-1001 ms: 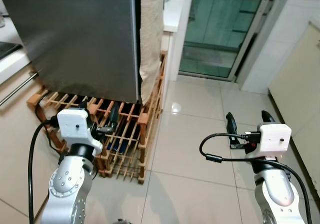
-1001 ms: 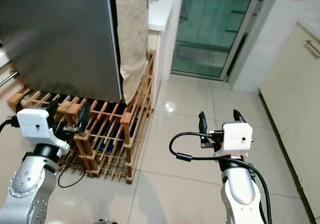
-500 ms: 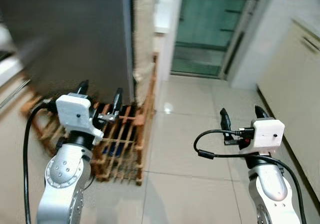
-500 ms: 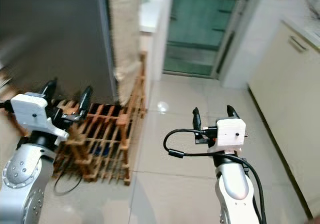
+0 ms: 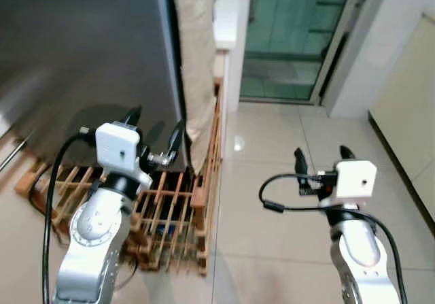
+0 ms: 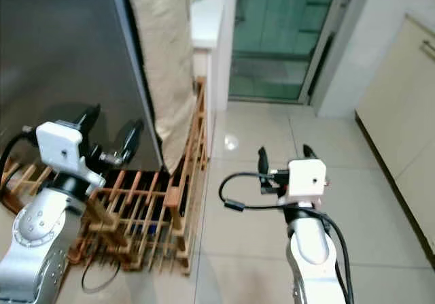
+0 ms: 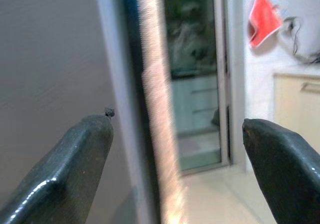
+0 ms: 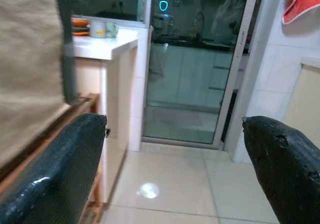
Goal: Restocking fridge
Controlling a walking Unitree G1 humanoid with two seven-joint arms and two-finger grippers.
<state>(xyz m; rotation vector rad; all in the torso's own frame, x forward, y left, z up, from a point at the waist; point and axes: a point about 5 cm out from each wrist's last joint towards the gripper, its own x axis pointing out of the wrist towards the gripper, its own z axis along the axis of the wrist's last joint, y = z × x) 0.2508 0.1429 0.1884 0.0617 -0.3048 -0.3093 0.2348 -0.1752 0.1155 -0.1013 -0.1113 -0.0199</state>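
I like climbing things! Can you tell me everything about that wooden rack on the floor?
The wooden rack is a lattice of thin orange-brown slats joined by thicker blocks, making rows of open slots. It stands on the pale tiled floor, low against the foot of the big grey fridge and running back beside it. Something dark blue lies in one slot. A black cable trails by its base.

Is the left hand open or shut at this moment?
Open. The left hand holds nothing; its two black fingers stand wide apart, raised before the grey fridge by its edge.
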